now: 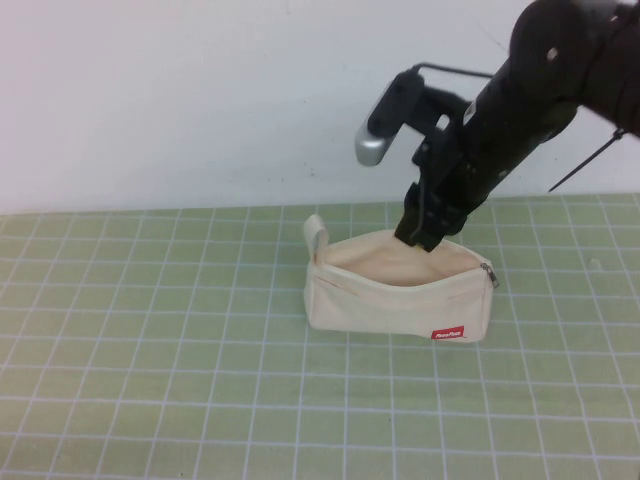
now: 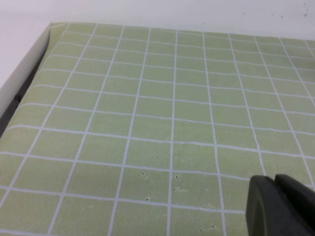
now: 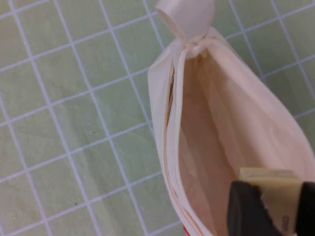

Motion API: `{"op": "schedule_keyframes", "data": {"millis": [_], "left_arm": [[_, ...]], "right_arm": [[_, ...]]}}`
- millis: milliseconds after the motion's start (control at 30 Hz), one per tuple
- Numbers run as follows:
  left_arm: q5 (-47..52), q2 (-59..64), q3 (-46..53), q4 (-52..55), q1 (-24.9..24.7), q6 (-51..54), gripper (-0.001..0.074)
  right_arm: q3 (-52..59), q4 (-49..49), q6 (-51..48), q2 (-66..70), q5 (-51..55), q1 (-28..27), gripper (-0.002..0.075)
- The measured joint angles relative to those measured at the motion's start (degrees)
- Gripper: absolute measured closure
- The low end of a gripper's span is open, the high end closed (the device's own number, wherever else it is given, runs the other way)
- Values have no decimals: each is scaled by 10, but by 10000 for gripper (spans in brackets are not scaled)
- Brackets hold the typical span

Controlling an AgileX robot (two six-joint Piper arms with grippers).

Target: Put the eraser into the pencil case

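Observation:
The cream pencil case (image 1: 395,295) stands open on the green grid mat, with a red label (image 1: 447,333), a loop tab (image 1: 317,238) and a zipper pull (image 1: 488,273). My right gripper (image 1: 422,236) is at the case's open mouth, near its middle. In the right wrist view the right gripper (image 3: 273,206) is shut on the pale tan eraser (image 3: 270,189) and holds it over the case's open inside (image 3: 206,128). My left gripper (image 2: 275,206) is over bare mat, away from the case, with its fingers together and nothing between them.
The green grid mat (image 1: 150,350) covers the table. A white wall rises behind it. In the left wrist view the mat's edge and a white border (image 2: 24,73) show at one side.

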Motion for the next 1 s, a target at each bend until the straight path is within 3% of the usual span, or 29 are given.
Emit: {"op": "schedule_keyframes", "data": {"millis": [167,333,400,533,667,767,1000], "left_arm": [[0,0,0,0,0,0,736],[0,0,0,0,0,0,736],[0,0,0,0,0,0,736],[0,0,0,0,0,0,736],[0,0,0,0,0,0,736],[0,0,0,0,0,0,736],[0,0,0,0,0,0,736]], "right_arm": [[-1,-8,0,38,-10,0,512],[-8,-19,0,51,-21,0,300],[-25,-27,0,51,-14,0,281],[-93,-47,1,51,43,0,401],[-187,-84,30,48,109,0,650],[-220,-116,64,25,109,0,702],[-224,-160,106,-97,109,0,722]]}}
